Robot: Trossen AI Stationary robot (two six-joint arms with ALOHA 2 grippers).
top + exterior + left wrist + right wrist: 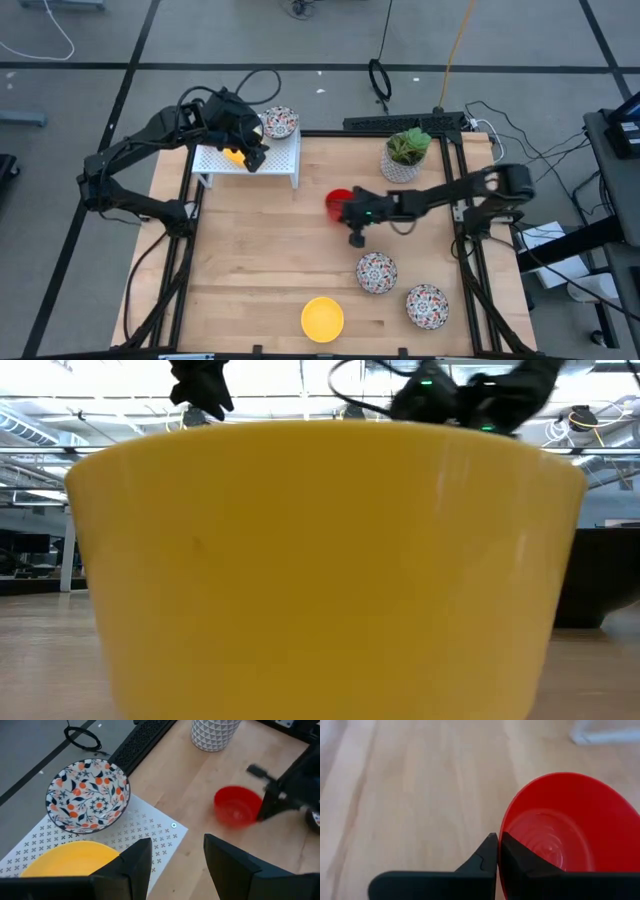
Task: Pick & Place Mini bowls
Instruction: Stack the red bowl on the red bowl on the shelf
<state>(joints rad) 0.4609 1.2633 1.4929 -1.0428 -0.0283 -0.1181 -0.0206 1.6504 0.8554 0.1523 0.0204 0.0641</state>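
A red mini bowl [337, 202] sits mid-table with my right gripper [347, 210] shut on it; the right wrist view shows it close [565, 835]. My left gripper [172, 865] is open over the white rack [150, 827] at the far left, holding nothing. A yellow bowl [67, 862] and a speckled bowl [87, 795] rest on the rack. Two more speckled bowls [376, 272] [427, 306] and a yellow bowl [322, 318] stand on the table's near part. That yellow bowl [320, 570] fills the low view. My right gripper pinches the red bowl's rim [501, 832] on the side facing the arm, one finger [485, 855] outside the wall and one [520, 857] inside. The fingers come from the table's right, slanting down. The bowl is tilted; whether it is clear of the table I cannot tell.
A white pot with a green plant [405, 155] stands at the far right of the table, just behind my right arm. Bare wood [260, 250] lies between the rack and the near bowls. Black frame rails [180, 260] run along the left and right table edges.
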